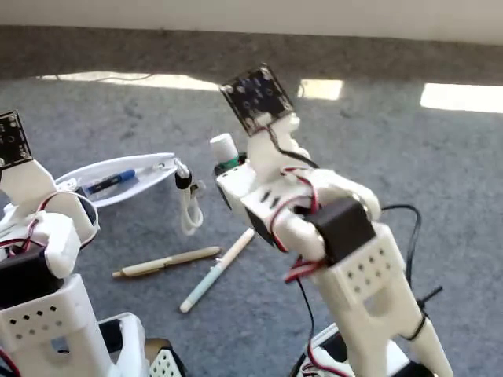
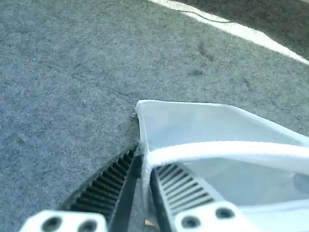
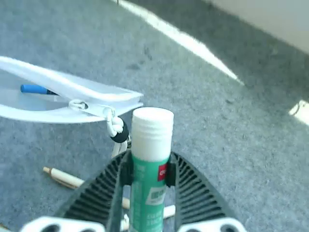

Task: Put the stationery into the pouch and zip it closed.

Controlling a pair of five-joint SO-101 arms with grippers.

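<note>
The glue stick (image 3: 150, 145) was clamped upright between the right fingers (image 3: 195, 193) above the surface's middle, while the pouch (image 2: 207, 123), nearer the left edge, was seemingly pinched at its rim by the left fingers (image 2: 183, 186), whose thin hold could be lost, collapsing its mouth.

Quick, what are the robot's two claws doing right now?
Left gripper: closed on the rim of the white pouch.
Right gripper: closed around a green glue stick with a white cap.
</note>
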